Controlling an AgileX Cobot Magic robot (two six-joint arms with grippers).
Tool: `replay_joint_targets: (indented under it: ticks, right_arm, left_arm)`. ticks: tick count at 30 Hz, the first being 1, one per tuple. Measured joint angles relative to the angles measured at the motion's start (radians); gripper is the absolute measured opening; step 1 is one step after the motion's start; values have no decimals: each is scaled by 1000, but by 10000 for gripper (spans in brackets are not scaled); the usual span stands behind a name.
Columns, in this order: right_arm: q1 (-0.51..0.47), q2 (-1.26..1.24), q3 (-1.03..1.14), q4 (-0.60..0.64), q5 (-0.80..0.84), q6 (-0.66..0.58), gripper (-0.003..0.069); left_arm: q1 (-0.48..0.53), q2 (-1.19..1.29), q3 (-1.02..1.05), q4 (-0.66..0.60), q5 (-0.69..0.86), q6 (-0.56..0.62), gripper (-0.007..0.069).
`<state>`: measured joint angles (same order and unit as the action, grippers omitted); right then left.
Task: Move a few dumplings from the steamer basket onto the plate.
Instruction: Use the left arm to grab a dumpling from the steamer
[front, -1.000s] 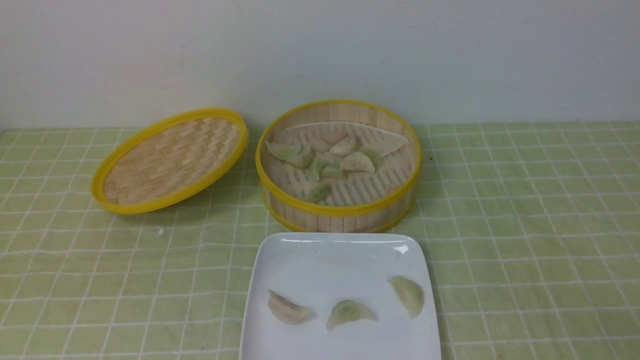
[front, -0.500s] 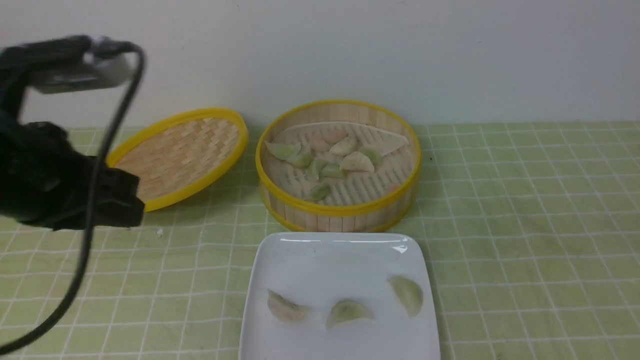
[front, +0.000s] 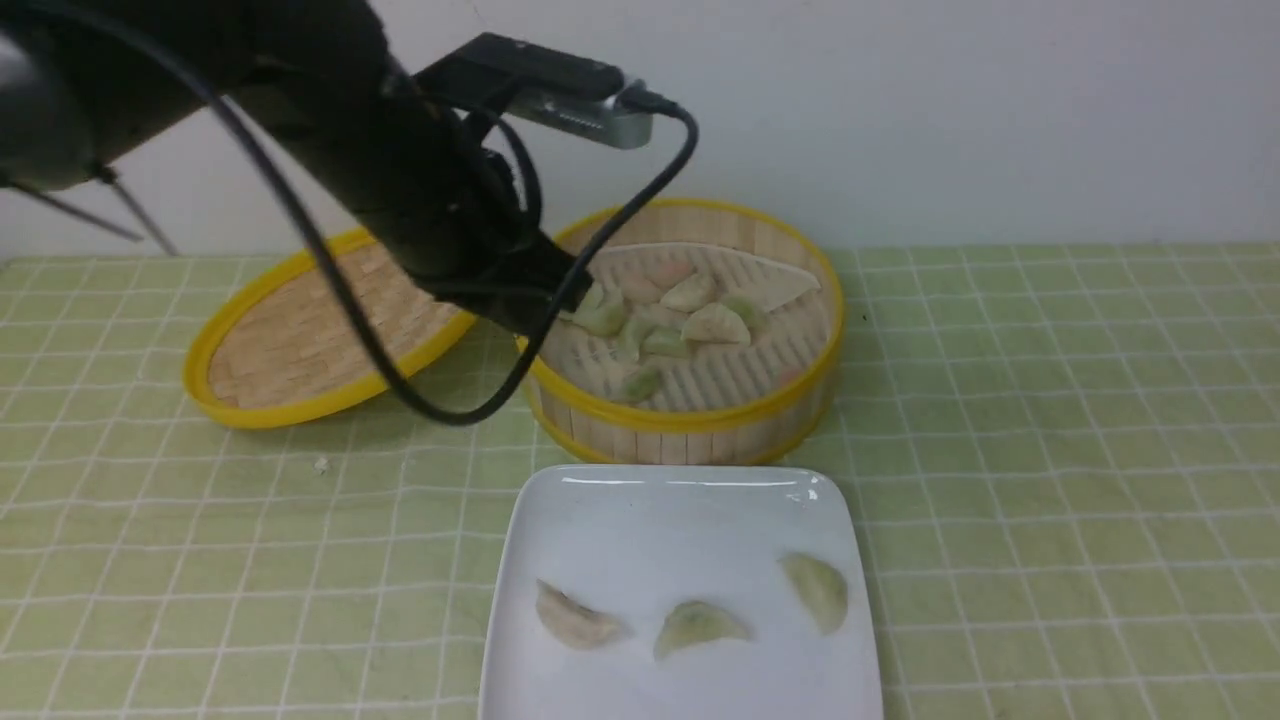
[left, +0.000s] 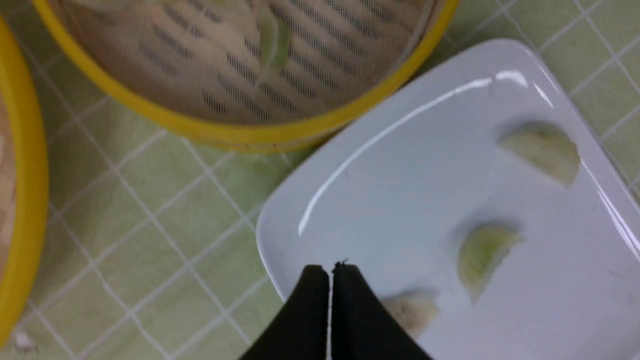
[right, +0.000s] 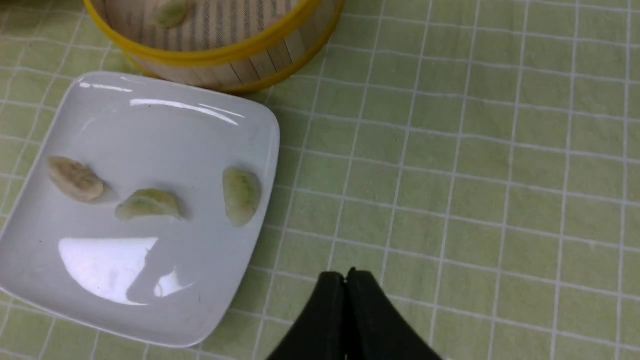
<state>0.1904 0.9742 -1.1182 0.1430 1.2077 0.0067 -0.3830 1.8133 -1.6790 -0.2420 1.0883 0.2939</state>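
The steamer basket (front: 690, 415) stands at the back centre with several dumplings (front: 660, 315) on its slatted floor. In front of it the white plate (front: 680, 510) carries three dumplings: a cream one (front: 578, 620) and two green ones (front: 698, 625) (front: 818, 590). My left arm reaches across the lid to the basket's left rim. The left gripper (left: 330, 267) is shut and empty, hanging over the basket's left rim. My right gripper (right: 345, 274) is shut and empty, above the cloth beside the plate (right: 150, 125); it is out of the front view.
The shallow woven lid (front: 300, 350) leans tilted on the cloth left of the basket, partly behind my left arm and its cable (front: 400, 390). A green checked cloth (front: 1050, 450) covers the table. A pale wall runs along the back.
My left arm has come in from the left and swung rightward and downward, from beside the lid to over the basket's left rim. The dumplings, the basket and the plate have not moved.
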Motion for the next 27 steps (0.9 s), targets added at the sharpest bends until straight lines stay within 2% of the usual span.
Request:
replay_joint_targets:
  ticks: [4, 7, 14, 17, 20, 22, 25, 27]
  right_arm:
    - [0, 14, 0, 19, -7, 0, -15]
    - [0, 15, 0, 39, -12, 0, -15]
    - [0, 15, 0, 52, -16, 0, -15]
    - [0, 15, 0, 52, -9, 0, -15]
    - [0, 15, 0, 59, 0, -1, -15]
    - [0, 15, 0, 64, 6, -7, -15]
    - [0, 15, 0, 74, 21, -14, -15]
    - [0, 15, 0, 83, 31, -28, -15]
  left_arm:
    - [-25, 139, -125, 21, -6, 5, 22]
    - [-43, 233, -199, 51, -44, 5, 93]
    - [-60, 427, -314, 78, -131, -1, 380]
    - [-61, 475, -322, 82, -153, -11, 445]
    - [-61, 514, -322, 83, -157, -46, 443]
    - [-61, 534, -323, 85, -158, -71, 412]
    - [-61, 543, -326, 96, -157, -102, 293]
    - [-61, 543, -327, 101, -155, -113, 183]
